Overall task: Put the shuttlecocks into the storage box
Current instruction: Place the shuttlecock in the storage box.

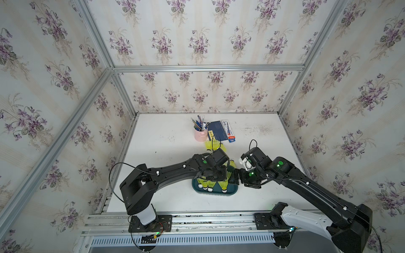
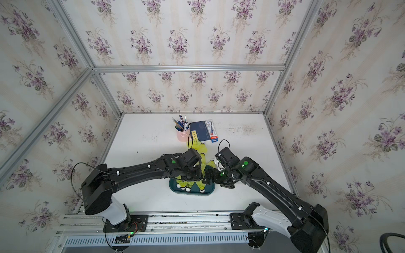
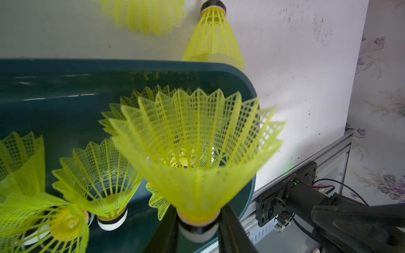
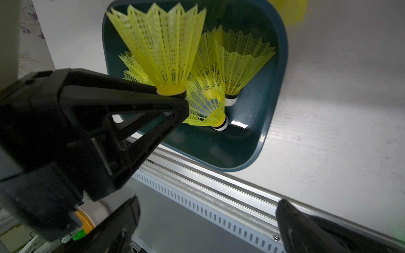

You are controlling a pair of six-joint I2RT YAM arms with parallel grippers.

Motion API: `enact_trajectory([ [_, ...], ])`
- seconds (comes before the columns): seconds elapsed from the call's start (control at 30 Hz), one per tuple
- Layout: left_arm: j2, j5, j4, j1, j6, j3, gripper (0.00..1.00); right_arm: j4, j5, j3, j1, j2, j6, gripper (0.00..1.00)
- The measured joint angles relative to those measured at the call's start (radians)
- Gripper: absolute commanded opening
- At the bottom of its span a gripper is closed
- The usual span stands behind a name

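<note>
The dark teal storage box (image 1: 232,192) (image 2: 173,190) sits near the table's front edge, with several neon yellow shuttlecocks (image 1: 210,185) lying in it, tips toward the front. My left gripper (image 3: 198,232) hangs over the box (image 3: 54,98), shut on the white tip of another shuttlecock (image 3: 197,157) (image 4: 162,48), whose skirt points away from it. Just right of the box (image 4: 230,153), my right gripper (image 4: 208,225) (image 1: 232,177) is open with nothing between its fingers. More shuttlecocks (image 1: 213,144) (image 3: 213,37) lie on the table behind the box.
A pink pen cup (image 1: 201,134), a blue notebook (image 1: 217,131) and a small packet (image 1: 228,131) stand at the back of the table. An aluminium rail (image 1: 208,219) runs along the front edge. Papered walls close in both sides. The two wrists are close together.
</note>
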Motion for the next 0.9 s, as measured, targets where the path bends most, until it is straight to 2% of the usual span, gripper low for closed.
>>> enact_trajectory([
  [0.4,0.006,0.004,-0.021,0.0,0.0,0.009,0.48,0.005,0.001,-0.011,0.0,0.002,0.003,1.0],
  [0.83,-0.052,-0.021,-0.113,-0.002,0.005,0.024,0.54,0.005,0.019,0.006,0.0,0.025,0.003,1.0],
  [0.9,-0.057,-0.028,-0.127,-0.002,0.005,0.024,0.59,0.006,0.027,0.009,0.0,0.027,0.003,1.0],
])
